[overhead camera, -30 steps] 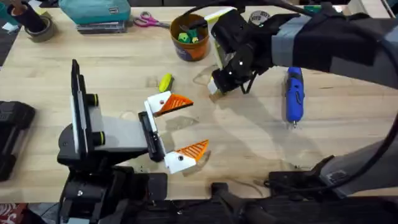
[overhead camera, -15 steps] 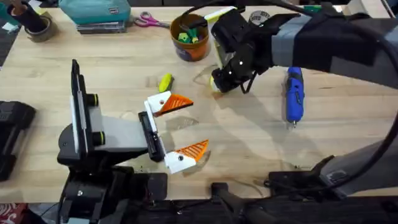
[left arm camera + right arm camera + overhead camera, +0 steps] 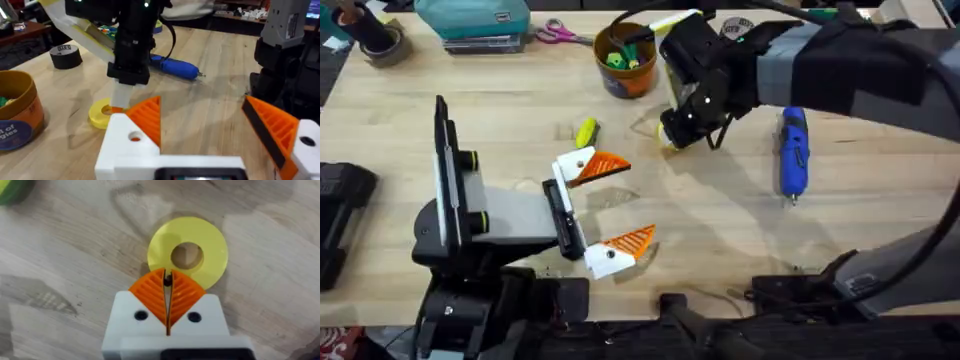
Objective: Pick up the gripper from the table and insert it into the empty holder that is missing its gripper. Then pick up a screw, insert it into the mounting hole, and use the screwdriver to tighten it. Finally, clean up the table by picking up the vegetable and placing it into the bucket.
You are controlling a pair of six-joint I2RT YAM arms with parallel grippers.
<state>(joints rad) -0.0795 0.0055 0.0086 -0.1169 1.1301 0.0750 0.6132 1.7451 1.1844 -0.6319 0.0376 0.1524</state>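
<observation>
A small dark screw (image 3: pixel 167 280) is pinched by the right gripper (image 3: pixel 667 137), with the vegetable (image 3: pixel 585 132) at its 9 o'clock

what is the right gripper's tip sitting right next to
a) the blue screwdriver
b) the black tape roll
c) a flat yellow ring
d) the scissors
c: the right wrist view shows the right gripper, its orange pads pressed together, at the edge of the flat yellow ring on the table.

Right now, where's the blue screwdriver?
In the overhead view, the screwdriver lies on the table's right side, just beyond the right gripper, bit pointing toward the arms' bases.
</observation>
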